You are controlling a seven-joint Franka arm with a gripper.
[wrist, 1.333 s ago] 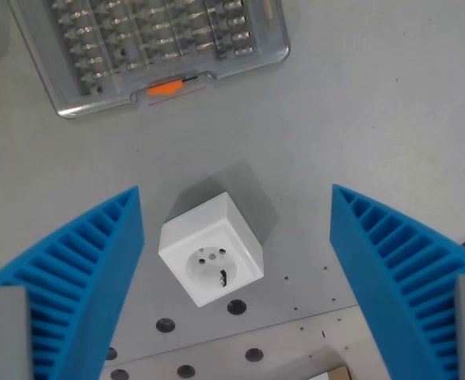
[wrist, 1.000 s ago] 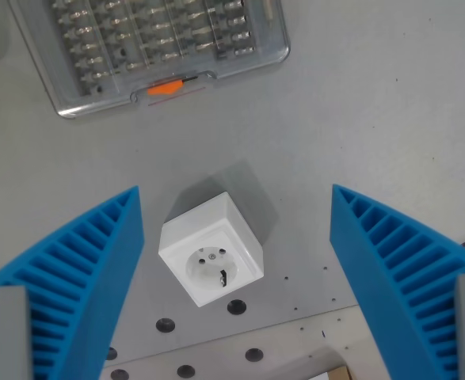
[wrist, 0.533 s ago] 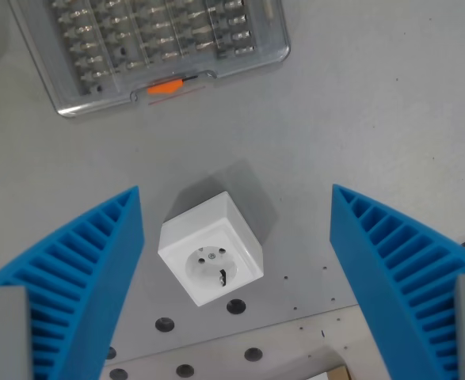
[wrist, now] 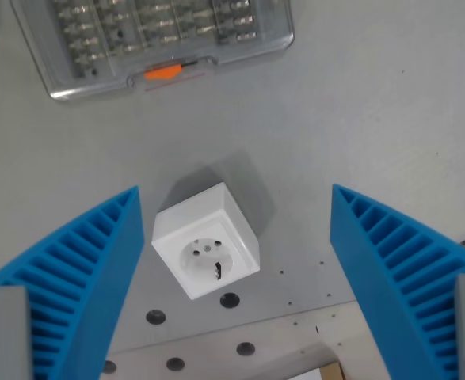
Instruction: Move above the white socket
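Grey matte surface (wrist: 390, 103), flat, with a lighter perforated metal plate (wrist: 216, 348) of round holes along its near edge. Clear plastic compartment case with an orange latch (wrist: 149, 36) sits at the far edge of the surface, toward the far-left corner in the wrist view, well apart from everything else.

Hand (wrist: 236, 277): two blue ribbed fingers (wrist: 74, 277) spread wide apart, nothing between the pads touching them, empty.

White cube-shaped socket with a round recessed face (wrist: 205, 249) lies on the surface just at the plate's edge, between the two fingers but not centred: it sits toward the wrist view's left, near the left finger, well apart from the right one. Cube is rotated, sides slanting relative to the finger line; no real long axis, socket face up toward the camera.

Judgement: hand is roughly over it already; a small shift toward the wrist view's left would centre the socket between the fingers.
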